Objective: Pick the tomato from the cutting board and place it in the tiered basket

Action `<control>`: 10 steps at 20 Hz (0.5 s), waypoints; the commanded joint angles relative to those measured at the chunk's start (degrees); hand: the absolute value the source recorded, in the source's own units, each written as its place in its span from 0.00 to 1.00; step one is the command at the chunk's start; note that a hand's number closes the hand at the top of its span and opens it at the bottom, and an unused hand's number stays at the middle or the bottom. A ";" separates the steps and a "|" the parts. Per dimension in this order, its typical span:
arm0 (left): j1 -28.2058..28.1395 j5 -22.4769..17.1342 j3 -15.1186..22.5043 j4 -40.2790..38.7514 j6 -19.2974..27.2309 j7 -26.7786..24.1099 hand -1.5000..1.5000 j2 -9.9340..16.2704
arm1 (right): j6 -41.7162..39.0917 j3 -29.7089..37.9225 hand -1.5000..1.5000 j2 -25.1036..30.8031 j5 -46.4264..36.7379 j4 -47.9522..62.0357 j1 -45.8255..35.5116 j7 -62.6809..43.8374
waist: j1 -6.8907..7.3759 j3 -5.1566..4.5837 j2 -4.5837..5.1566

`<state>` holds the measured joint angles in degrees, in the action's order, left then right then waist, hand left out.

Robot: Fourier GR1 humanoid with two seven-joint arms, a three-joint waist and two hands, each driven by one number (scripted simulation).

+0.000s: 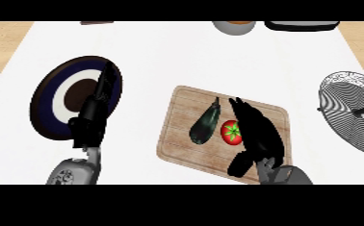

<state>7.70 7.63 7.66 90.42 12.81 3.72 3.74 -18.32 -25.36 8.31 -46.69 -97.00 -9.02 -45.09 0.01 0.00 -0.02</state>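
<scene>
Counting one tomato; one eggplant; one cutting board

The white surface carries a wooden cutting board, a dark ringed plate and a wire basket.

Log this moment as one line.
phase: reach | right hand: open beside tomato | tomato: on cutting board | left hand: open over plate

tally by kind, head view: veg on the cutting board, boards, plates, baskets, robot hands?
Vegetables: 2, tomato and eggplant
Cutting board: 1
Plate: 1
Wire basket: 1
Hands: 2, left hand and right hand
Total: 7
</scene>
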 commanded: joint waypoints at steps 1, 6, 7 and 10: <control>2.49 -1.48 -3.71 -1.30 -2.40 0.02 0.50 1.53 | 0.34 -1.51 0.00 -1.92 -2.34 -3.43 4.09 -1.27 | -0.13 0.00 -0.02; -0.02 -0.67 -3.62 -1.98 -2.30 -2.32 0.50 1.06 | 7.22 -0.41 1.00 -4.98 -7.30 2.66 0.16 1.49 | 0.01 0.00 0.02; 2.17 -2.11 -4.52 -6.99 -3.07 -5.50 0.50 0.03 | 7.69 -0.61 1.00 -4.37 -8.43 5.40 -0.32 3.30 | -0.07 -0.01 0.07; -0.62 0.08 -1.20 -1.94 -1.44 -2.80 0.50 -1.44 | 12.59 -1.50 1.00 -2.72 -13.67 11.73 -3.80 7.28 | 0.39 0.01 0.08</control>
<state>7.91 7.95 5.97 88.76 11.59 1.88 3.21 -9.72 -25.92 5.99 -55.22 -91.63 -9.08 -40.08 0.09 -0.02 -0.05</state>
